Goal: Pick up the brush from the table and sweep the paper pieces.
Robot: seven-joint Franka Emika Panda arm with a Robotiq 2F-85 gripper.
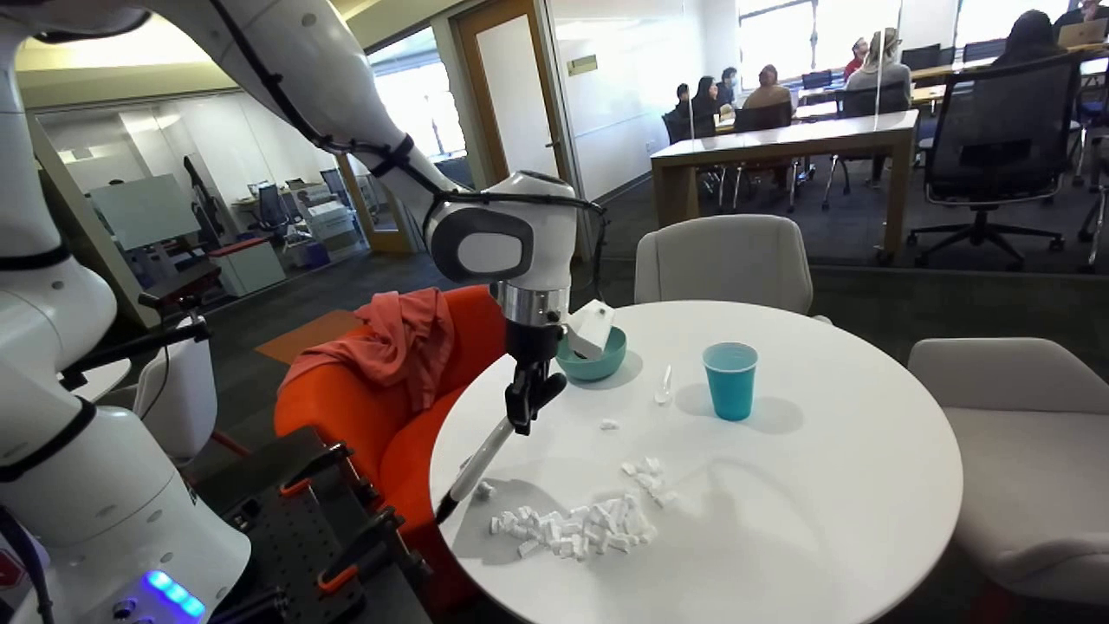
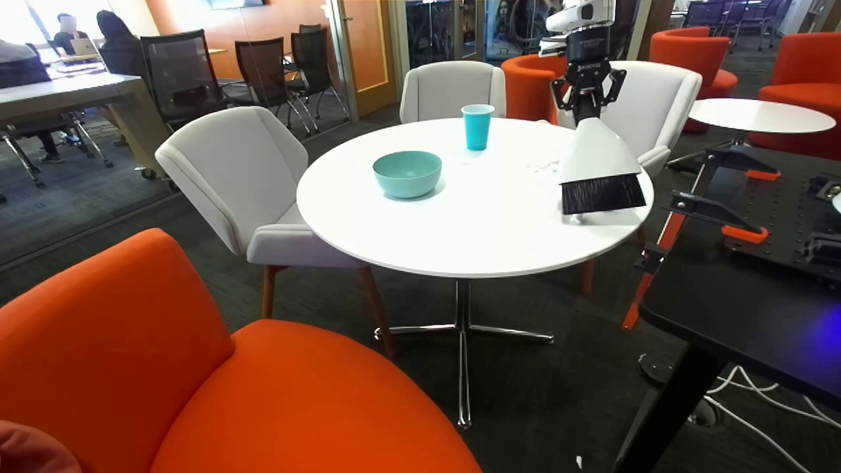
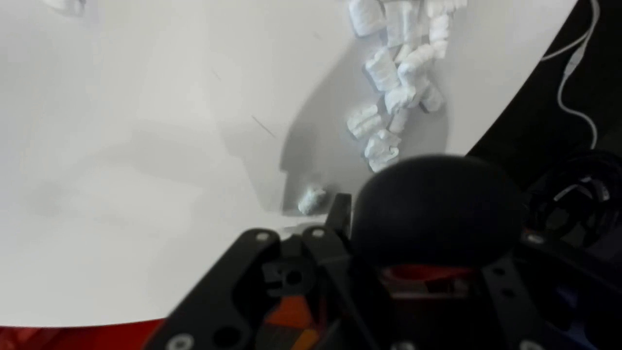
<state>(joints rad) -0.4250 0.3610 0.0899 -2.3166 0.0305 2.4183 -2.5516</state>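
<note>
My gripper (image 1: 530, 400) is shut on the black handle of the brush (image 1: 485, 455); in an exterior view, the gripper (image 2: 587, 105) is above the brush's white head (image 2: 599, 154). The brush is tilted, with its black bristles low by the table's edge; I cannot tell if they touch. In the wrist view the rounded handle end of the brush (image 3: 435, 209) covers much of the gripper. The paper pieces (image 1: 576, 529) lie heaped on the white round table (image 1: 806, 511), beside the bristles. They also show in the wrist view (image 3: 410, 73). A single scrap (image 3: 311, 200) lies close to the brush.
A teal bowl (image 1: 598, 366) and a blue cup (image 1: 730, 386) stand on the table, with a white spoon (image 1: 664, 386) between them. A smaller scrap group (image 1: 650, 477) lies past the heap. An orange chair (image 1: 346, 416) and grey chairs (image 1: 723, 260) surround the table.
</note>
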